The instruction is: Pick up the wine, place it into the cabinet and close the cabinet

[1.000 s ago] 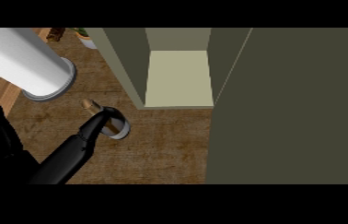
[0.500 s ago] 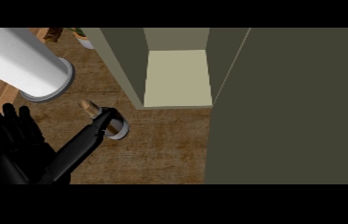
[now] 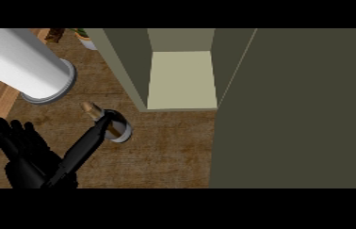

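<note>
Brown wooden counter (image 3: pixel 167 148) under the wine (image 3: pixel 84 147); olive cabinet (image 3: pixel 129 63) stands open.

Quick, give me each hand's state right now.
Left hand: open, fingers straight, beside the wine bottle, not curled round it.
Right hand: not in view.

Wine bottle (image 3: pixel 82 150): black body, tan-gold cap. Left hand (image 3: pixel 26 155): black. Cabinet (image 3: pixel 278 110): olive-grey walls and door, pale cream inner shelf. Counter (image 3: pixel 163 150): brown, wood-grain pattern. Cylinder (image 3: pixel 31 65): white, with grey rim. Wine bottle's round end (image 3: pixel 122 130): grey.
</note>
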`<state>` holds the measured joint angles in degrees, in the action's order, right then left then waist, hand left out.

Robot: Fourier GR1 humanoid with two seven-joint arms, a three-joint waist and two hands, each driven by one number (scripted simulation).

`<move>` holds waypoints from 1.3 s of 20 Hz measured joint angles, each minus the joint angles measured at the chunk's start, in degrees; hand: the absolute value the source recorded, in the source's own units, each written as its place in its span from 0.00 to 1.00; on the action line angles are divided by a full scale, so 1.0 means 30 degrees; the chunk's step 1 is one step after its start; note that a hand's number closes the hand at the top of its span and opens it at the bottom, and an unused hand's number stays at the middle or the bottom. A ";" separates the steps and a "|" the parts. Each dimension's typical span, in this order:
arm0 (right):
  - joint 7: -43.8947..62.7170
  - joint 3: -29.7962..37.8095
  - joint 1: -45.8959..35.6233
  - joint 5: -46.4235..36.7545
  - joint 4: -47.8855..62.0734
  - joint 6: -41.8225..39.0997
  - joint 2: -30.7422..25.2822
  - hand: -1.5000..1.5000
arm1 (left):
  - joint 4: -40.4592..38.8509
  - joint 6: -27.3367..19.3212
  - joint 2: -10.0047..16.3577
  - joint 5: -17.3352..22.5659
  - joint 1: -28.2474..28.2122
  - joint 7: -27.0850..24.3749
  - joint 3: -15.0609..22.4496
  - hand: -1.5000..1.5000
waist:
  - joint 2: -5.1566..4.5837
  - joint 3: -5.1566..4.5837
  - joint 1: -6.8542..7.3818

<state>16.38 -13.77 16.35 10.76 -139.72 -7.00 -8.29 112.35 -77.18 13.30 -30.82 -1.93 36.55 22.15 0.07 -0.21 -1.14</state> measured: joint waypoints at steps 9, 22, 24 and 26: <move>-0.1119 0.0377 0.0961 0.0191 0.0202 -0.0920 0.0208 0.00 | -0.1991 -0.1838 0.0533 0.3790 0.0354 -0.2200 0.0949 0.00 | 0.0006 -0.0039 -0.0044; -0.2059 0.0178 0.1451 0.0260 0.0429 -0.1501 0.0526 0.00 | -0.2187 -0.2012 -0.0404 0.7061 0.0757 -0.4487 0.2114 0.00 | 0.0031 -0.0160 -0.0120; -0.2143 0.0187 0.1535 0.0266 0.0466 -0.1623 0.0487 0.00 | -0.2077 -0.1895 -0.0703 0.7485 0.0858 -0.4826 0.2095 0.00 | 0.0031 -0.0176 -0.0132; -0.2160 0.0150 0.1536 0.0272 0.0504 -0.1628 0.0542 0.00 | -0.1923 -0.1736 -0.0970 0.7913 0.0820 -0.5178 0.2064 0.00 | 0.0025 -0.0192 -0.0071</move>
<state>9.90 -13.32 20.96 11.57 -138.21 -11.89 -6.66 106.58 -82.39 10.39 -7.08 0.53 21.02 28.34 0.14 -0.79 -1.36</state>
